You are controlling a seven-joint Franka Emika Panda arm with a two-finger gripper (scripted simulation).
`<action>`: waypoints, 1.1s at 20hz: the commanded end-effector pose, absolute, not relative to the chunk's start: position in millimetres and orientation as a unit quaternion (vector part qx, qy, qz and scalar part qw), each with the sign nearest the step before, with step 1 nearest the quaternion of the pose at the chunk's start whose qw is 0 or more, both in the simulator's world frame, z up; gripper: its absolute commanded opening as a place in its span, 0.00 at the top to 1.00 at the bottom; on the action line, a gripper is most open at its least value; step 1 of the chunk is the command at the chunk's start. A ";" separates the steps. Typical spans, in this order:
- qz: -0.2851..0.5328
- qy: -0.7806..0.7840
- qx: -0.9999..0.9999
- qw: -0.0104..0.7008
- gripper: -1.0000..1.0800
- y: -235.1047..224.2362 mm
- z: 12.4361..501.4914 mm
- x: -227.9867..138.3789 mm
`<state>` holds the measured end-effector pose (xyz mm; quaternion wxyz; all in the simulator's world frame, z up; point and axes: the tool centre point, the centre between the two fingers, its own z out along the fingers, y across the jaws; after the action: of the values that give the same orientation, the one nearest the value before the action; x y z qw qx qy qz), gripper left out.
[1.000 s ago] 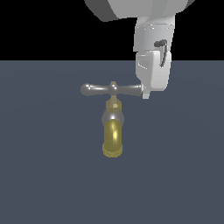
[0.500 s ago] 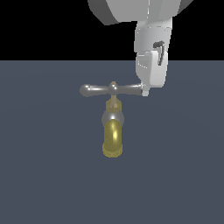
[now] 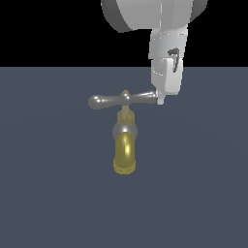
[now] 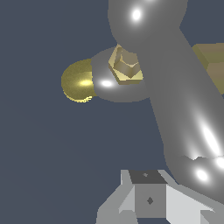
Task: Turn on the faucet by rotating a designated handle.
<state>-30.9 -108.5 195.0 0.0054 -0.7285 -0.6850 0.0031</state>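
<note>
Spreading wide and flat beneath everything, a dull slate-blue floor (image 3: 48, 203), smooth and untextured, meeting plain black behind. Hanging down above the faucet, toward the exterior view's right, a bulky pale-grey robot arm (image 3: 155, 14), rounded and matte, narrowing into a boxy white gripper (image 3: 160, 100). Pressing its lower tip against the handle's end on the exterior view's right; finger spread not readable from either view, so impossible to tell whether apart or together.

Sitting near the middle of the floor, just below and beside the gripper, the faucet (image 3: 125, 140): a small tap gleaming like polished metal. Curving down and forward from the collar, a glossy brass-yellow spout (image 3: 125, 154) with a ribbed round mouth. Wrapping the top of the spout, a smooth grey metal collar (image 3: 124, 129). Rising from the collar, a short faceted brass stem (image 3: 126, 114).

Lying across the top of the stem, roughly level, the handle (image 3: 121, 100): a slim silver-grey crossbar swelling into rounded bulbs at both ends, with a tiny brass nub at its centre. Filling much of the wrist view, the same handle (image 4: 175, 96), mirror-shiny, with a hexagonal brass nut (image 4: 126, 65) alongside.
</note>
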 end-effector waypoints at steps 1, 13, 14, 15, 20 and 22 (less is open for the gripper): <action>0.000 -0.686 -0.728 0.000 1.00 -109.4 197.5 -18.8; 0.002 -0.683 -0.731 0.002 1.00 -103.7 195.9 6.2; 0.002 -0.683 -0.730 0.002 1.00 -101.2 196.2 9.5; 0.002 -0.683 -0.730 0.002 1.00 -99.3 196.1 12.9; 0.001 -0.684 -0.729 0.001 1.00 -88.2 196.6 29.4; 0.001 -0.685 -0.729 0.001 1.00 -84.0 196.7 35.9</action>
<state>24.3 -112.9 195.1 0.0006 -0.7427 -0.6696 0.0065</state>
